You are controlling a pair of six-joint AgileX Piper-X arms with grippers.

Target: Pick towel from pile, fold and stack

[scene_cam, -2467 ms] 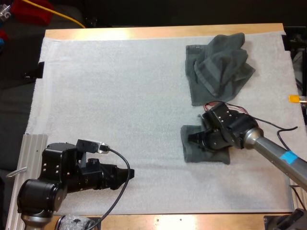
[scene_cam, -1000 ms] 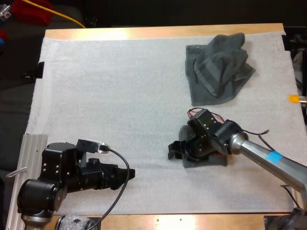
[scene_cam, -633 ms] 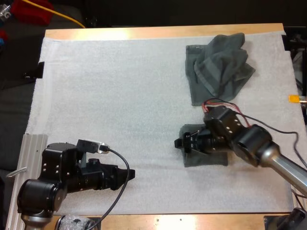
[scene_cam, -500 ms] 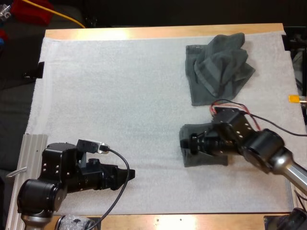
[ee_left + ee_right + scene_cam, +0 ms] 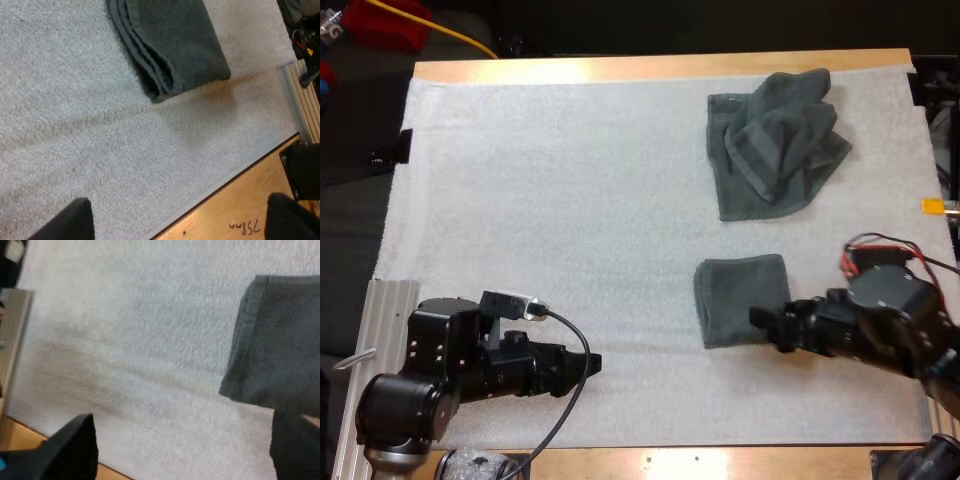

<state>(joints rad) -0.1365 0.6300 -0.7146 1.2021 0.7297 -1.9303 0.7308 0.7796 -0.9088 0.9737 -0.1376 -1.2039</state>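
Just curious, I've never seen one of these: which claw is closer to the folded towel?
Right. The right gripper is up above the near right corner of the folded towel; the left gripper hangs over bare mat, well off to the towel's left.

Got a mat (image 5: 570,200) laid over the table (image 5: 650,66). Far right on it, a crumpled towel (image 5: 776,140). Nearer in, straight below that and lying apart from it, a folded towel (image 5: 742,298). Right gripper (image 5: 770,328) at the folded towel's near right corner, but raised well above it. Left gripper (image 5: 588,363) over the mat's near left, well apart from both towels.
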